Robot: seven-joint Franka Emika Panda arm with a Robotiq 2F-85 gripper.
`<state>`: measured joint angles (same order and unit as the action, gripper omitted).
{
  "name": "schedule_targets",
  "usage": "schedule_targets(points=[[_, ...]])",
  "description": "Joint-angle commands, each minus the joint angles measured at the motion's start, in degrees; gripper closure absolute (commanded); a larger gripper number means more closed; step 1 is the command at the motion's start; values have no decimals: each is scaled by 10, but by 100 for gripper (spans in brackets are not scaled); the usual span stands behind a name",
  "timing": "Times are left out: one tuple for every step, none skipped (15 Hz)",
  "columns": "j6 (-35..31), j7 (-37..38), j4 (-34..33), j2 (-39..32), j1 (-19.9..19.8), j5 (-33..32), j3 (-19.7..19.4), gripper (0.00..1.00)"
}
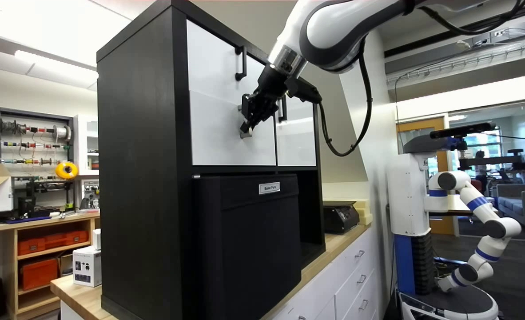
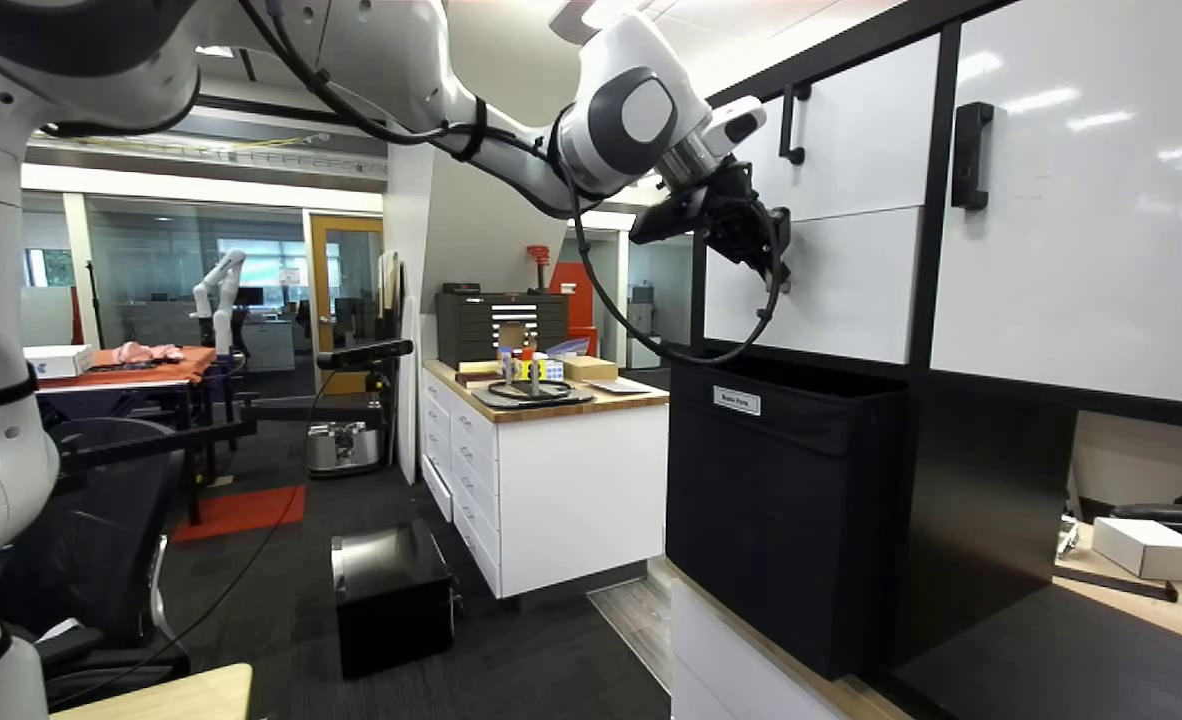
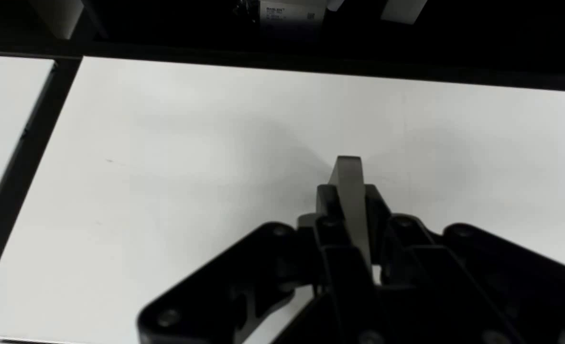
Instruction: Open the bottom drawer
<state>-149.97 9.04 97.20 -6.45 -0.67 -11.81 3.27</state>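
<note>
The bottom drawer is a white flat front in a black cabinet (image 1: 138, 178). It shows in both exterior views (image 1: 216, 138) (image 2: 851, 290) and fills most of the wrist view (image 3: 191, 167). Its front looks flush with the cabinet frame. Its grey bar handle (image 3: 349, 167) stands out from the front, between the black fingers in the wrist view. My gripper (image 3: 351, 205) is shut on the handle, one finger on each side, apparently touching it. In both exterior views the gripper (image 1: 246, 129) (image 2: 779, 272) is at the drawer's centre and hides most of the handle.
A white upper front (image 1: 211, 62) with a black handle sits directly above. Another white front stands to one side. A black fabric bin (image 1: 253, 231) is below the drawer. The arm's cable (image 2: 691, 355) hangs in a loop near the gripper.
</note>
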Motion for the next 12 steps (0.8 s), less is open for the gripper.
schedule_targets(points=[[-13,15,84,57,16,-22,-14,95],[-15,18,98,68,14,-25,-14,95],[-18,23,115,80,13,-29,-13,95],[-23,30,133,94,12,-33,-12,95],[-26,35,149,107,10,-35,-10,95],[-30,42,167,120,8,-39,-8,95],[-34,46,185,134,6,-41,-6,95],[-37,52,201,146,3,-43,-4,95],[-39,62,221,160,-3,-48,2,95],[-41,69,236,172,-4,-52,3,95],[-43,76,254,187,-6,-55,4,95],[-45,83,270,200,-8,-59,6,95]])
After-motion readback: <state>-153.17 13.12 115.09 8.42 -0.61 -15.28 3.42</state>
